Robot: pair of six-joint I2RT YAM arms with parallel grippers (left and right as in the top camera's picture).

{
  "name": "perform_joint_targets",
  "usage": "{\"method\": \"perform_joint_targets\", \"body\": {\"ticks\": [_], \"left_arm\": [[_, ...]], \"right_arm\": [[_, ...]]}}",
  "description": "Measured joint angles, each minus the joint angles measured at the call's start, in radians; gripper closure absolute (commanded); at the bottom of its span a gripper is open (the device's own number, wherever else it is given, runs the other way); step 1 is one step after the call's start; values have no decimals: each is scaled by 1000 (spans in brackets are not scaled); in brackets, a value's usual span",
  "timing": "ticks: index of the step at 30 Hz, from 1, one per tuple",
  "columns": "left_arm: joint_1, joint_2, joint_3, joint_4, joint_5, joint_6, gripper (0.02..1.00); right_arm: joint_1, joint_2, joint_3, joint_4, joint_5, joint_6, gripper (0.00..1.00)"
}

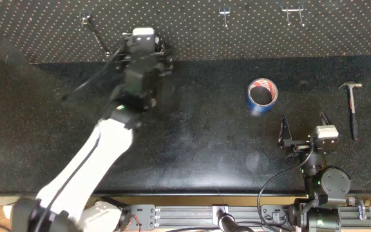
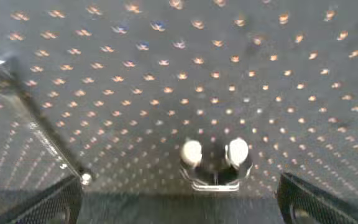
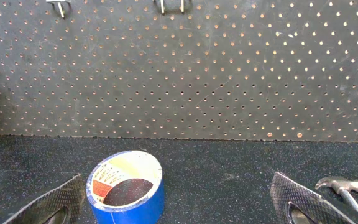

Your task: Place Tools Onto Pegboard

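Left tool (image 1: 145, 44), tips obscured, at pegboard (image 1: 250, 29)

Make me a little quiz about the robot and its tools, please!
1. True or false: the hammer and the blue tape roll both lie on the table.
2. What is right in front of the left gripper?
A) a metal hook on the pegboard
B) the hammer
C) the tape roll
3. Fill in the gap: the right gripper has its fingers ____.

Key: 1 true. 2 A. 3 open.
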Motion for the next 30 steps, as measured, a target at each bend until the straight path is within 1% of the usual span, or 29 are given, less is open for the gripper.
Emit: {"method": "perform_joint_targets", "body": {"ticks": [1,2,3,4,5,7,8,10,13,17,20,23,25,27,30], "left_arm": [[52,-113,-23,-70,63,2,23],[90,-195,-65,-58,110,2,20],[111,-255,-122,-37,132,1,23],[132,-316,-195,3,151,1,23],[168,-422,-323,42,171,2,23],[235,-546,-462,106,237,2,23],[301,-655,-566,130,288,1,23],[341,-762,-672,238,333,2,23],[356,-931,-824,345,356,2,23],[380,-1078,-900,354,360,2,23],[380,-1182,-925,243,361,2,23],[380,-1313,-926,45,371,2,23],[380,-1367,-926,-68,393,2,23],[380,-1381,-927,-98,425,2,23],[380,-1381,-927,-99,431,2,23]], "right_arm": [[0,0,0,0,0,0,25],[0,0,0,0,0,0,25],[0,0,0,0,0,0,25],[0,0,0,0,0,0,25],[0,0,0,0,0,0,25],[0,0,0,0,0,0,25],[0,0,0,0,0,0,25],[0,0,0,0,0,0,25],[0,0,0,0,0,0,25],[0,0,0,0,0,0,25],[0,0,0,0,0,0,25],[0,0,0,0,0,0,25],[0,0,0,0,0,0,25],[0,0,0,0,0,0,25],[0,0,0,0,0,0,25]]}}
